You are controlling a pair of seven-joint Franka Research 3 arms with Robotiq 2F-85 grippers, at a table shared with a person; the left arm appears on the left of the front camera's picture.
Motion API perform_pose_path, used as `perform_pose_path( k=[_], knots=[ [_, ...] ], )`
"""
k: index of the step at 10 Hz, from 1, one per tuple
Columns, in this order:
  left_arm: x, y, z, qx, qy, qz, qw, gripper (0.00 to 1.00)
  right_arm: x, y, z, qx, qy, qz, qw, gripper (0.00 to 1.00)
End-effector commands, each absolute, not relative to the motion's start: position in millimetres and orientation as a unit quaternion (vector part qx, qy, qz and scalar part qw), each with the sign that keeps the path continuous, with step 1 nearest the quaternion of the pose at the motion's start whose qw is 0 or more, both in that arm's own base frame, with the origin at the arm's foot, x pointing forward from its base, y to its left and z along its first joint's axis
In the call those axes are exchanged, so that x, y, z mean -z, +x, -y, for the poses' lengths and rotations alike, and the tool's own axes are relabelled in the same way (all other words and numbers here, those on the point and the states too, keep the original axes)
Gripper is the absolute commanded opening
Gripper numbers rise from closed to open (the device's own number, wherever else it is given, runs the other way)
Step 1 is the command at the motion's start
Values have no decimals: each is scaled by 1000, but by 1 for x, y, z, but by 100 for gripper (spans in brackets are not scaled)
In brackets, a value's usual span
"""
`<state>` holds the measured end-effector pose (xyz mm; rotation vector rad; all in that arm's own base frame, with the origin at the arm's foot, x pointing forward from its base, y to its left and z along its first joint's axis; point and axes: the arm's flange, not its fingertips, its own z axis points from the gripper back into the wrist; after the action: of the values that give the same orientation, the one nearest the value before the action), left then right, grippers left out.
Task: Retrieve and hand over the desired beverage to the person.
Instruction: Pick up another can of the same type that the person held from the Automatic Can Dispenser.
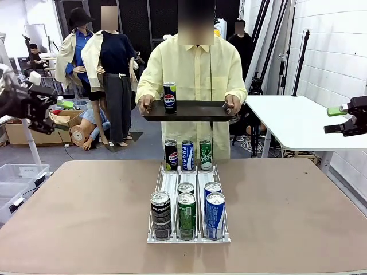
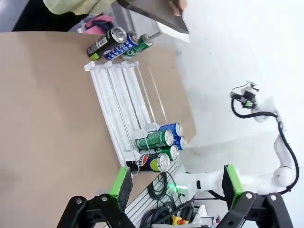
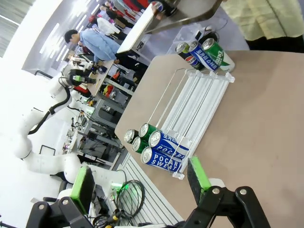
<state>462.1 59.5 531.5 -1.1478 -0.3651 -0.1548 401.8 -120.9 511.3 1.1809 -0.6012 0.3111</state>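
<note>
The person [image 1: 195, 69] in a pale-yellow shirt stands at the far side and holds a dark tray [image 1: 195, 112] with both hands. A black Pepsi can [image 1: 170, 97] stands upright on it. On the table a white rack [image 1: 170, 183] has three cans standing just beyond its far end [image 1: 187, 154] and holds several at its near end [image 1: 186, 215]. My left gripper [image 1: 60, 110] hangs open high at the left, off the table, with nothing between its pads [image 2: 121, 183]. High at the right, my right gripper [image 1: 334, 120] is open and empty, its pads [image 3: 197, 173] far from the rack [image 3: 199, 95].
The brown table [image 1: 86, 217] is bare on both sides of the rack. A white table [image 1: 287, 120] stands at the back right, under the right gripper. A clear bin [image 1: 17, 177] and cardboard boxes [image 1: 17, 132] sit on the floor at left.
</note>
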Motion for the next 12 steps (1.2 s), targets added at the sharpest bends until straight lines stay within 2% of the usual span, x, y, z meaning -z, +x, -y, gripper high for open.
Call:
perform_pose_path(
  k=[1, 3, 5, 12],
  knots=[
    [-511, 458, -67, 88, -575, 186, 792, 100, -510, 401, 119, -148, 546, 279, 776, 100],
    [-501, 451, -75, 110, -588, 215, 772, 100, -510, 401, 119, -148, 546, 279, 776, 100],
    [-501, 454, -74, 91, -575, 197, 789, 100, -510, 401, 119, -148, 546, 279, 776, 100],
    [-498, 454, -73, 101, -578, 199, 785, 100, -510, 401, 119, -148, 546, 279, 776, 100]
  ],
)
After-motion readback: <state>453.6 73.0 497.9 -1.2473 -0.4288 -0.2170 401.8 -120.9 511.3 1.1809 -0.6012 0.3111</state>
